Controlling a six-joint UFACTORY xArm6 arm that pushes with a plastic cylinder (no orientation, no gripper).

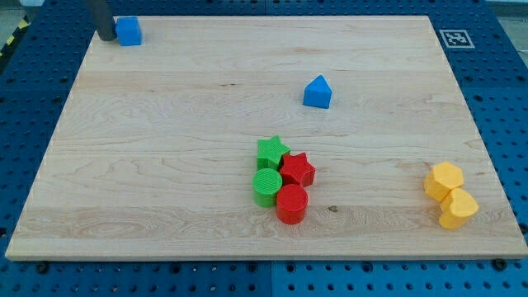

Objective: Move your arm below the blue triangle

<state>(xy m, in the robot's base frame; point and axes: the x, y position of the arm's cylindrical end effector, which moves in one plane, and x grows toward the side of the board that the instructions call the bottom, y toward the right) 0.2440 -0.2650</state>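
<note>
The blue triangle (317,91) sits on the wooden board right of centre, in the upper half. My rod comes down at the view's top left, and my tip (106,38) rests on the board just left of a blue cube (128,30). The tip is far to the left of and above the blue triangle.
A cluster below the centre holds a green star (271,152), a red star (298,169), a green cylinder (266,186) and a red cylinder (291,203). Two yellow blocks (444,181) (458,208) sit near the right edge. A marker tag (454,38) lies on the top right corner.
</note>
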